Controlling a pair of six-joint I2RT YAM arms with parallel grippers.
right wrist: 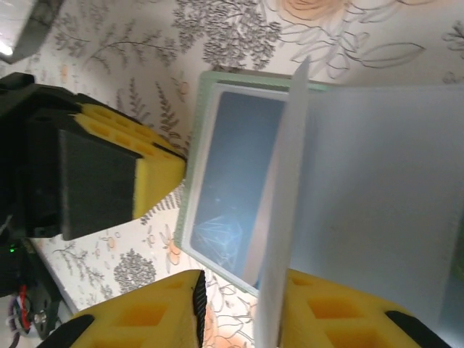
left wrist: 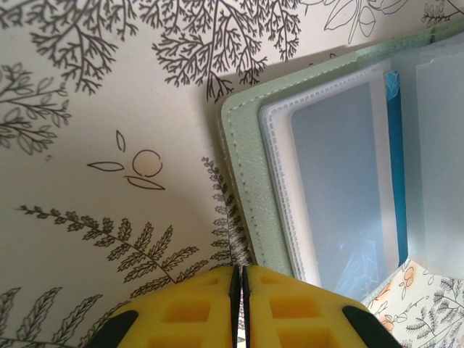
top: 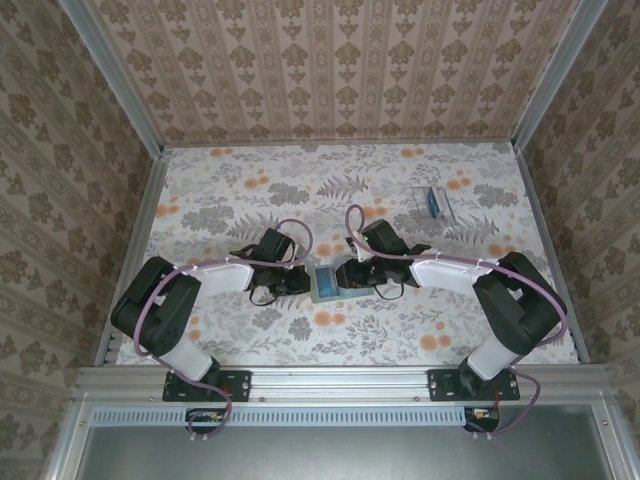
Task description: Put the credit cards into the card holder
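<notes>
Floral surface (top: pixel 250 180). Card holder (top: pixel 326 284) at centre, lying open, long axis roughly 9-to-3. Left tool (left wrist: pixel 239 290) shut, tips at its 9 o'clock edge. Right tool (right wrist: pixel 239 290) narrowly parted around a clear sleeve leaf (right wrist: pixel 362 203). Credit cards (top: pixel 433 203) lie beyond, 1–2 o'clock from right tool; right arm judged nearer.
</notes>
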